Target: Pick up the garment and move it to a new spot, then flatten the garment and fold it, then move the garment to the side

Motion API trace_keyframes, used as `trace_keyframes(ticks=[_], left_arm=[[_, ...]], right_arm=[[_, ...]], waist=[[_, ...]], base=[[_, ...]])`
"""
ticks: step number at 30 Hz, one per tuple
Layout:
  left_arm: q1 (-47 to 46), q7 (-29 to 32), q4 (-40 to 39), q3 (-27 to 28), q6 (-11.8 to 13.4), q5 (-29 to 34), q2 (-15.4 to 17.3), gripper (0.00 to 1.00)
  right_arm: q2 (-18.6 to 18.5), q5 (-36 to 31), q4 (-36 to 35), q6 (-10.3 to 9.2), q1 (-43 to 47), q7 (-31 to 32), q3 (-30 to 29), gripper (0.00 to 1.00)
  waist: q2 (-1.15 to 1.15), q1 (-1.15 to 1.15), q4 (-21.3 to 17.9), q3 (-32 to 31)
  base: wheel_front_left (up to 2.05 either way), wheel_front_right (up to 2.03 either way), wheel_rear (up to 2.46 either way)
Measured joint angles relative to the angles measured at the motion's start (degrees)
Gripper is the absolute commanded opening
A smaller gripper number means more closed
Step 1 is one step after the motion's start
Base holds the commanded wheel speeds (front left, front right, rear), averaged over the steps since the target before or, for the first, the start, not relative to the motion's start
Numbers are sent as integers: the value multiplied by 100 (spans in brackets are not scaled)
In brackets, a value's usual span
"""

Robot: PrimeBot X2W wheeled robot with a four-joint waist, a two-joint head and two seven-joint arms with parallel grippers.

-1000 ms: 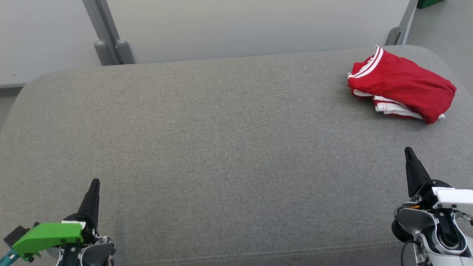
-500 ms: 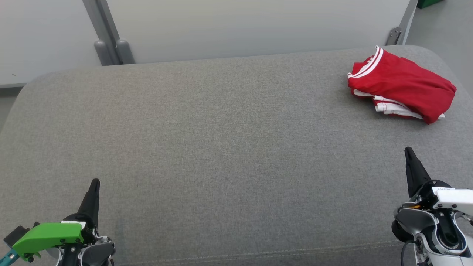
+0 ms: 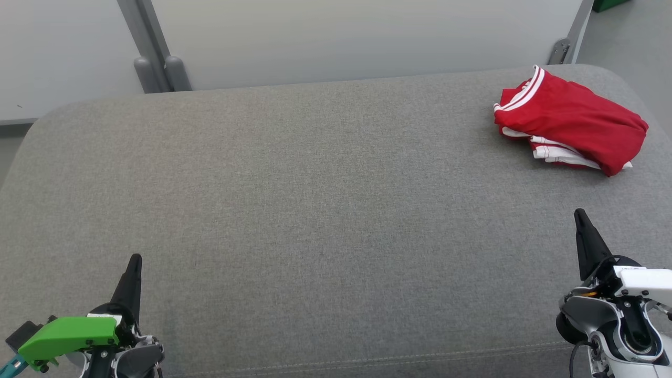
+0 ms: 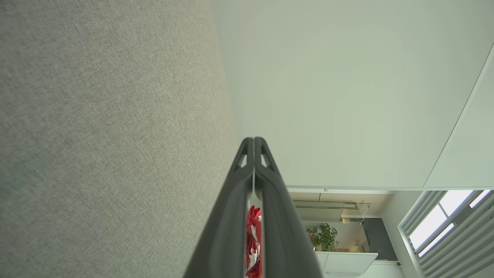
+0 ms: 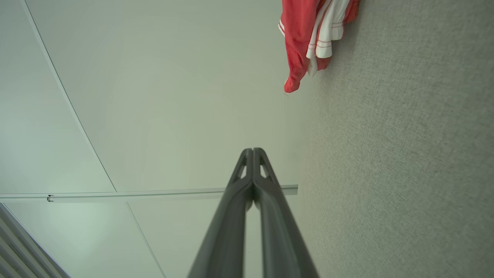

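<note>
Wide grey woven fabric cushion (image 3: pixel 315 210) spreads across the middle and bottom of the head view, rounded at its far corners. Pale wall panels (image 3: pixel 341 37) run behind it along the top of the frame. A grey metal post (image 3: pixel 155 63) stands between two panels, upper left.

Bundled red fabric garment with white striped trim (image 3: pixel 569 123) lies at the upper right of the head view, on the cushion near its far right corner. It is folded over into a compact heap, with white-edged layers showing along its lower side.

Left gripper (image 3: pixel 135 258), lower left of the frame: two long dark fingers pressed together to one point, holding nothing. A bright green plastic cover (image 3: pixel 68 333) sits on its wrist. Well apart from the garment.

Right gripper (image 3: pixel 578 212), lower right of the frame: fingers likewise shut tight and empty, tip pointing up the frame. The garment sits above it in the frame, apart from it.

Left wrist view: fingertips meet mid-frame. A sliver of red and white shows through the slot between the fingers lower down. Leafy potted plant (image 4: pixel 322 236) at lower right.

Right wrist view: closed tips mid-frame, garment at the top edge, lying on the cushion.
</note>
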Motion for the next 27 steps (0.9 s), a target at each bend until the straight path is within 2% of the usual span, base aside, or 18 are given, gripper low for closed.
trace_keyframes(ticks=[27], left_arm=[[0,5,-1,19,0,1,-15,0]], right_arm=[[5,0,0,0,0,1,-4,0]], waist=[[0,0,0,0]], base=[[0,0,0]])
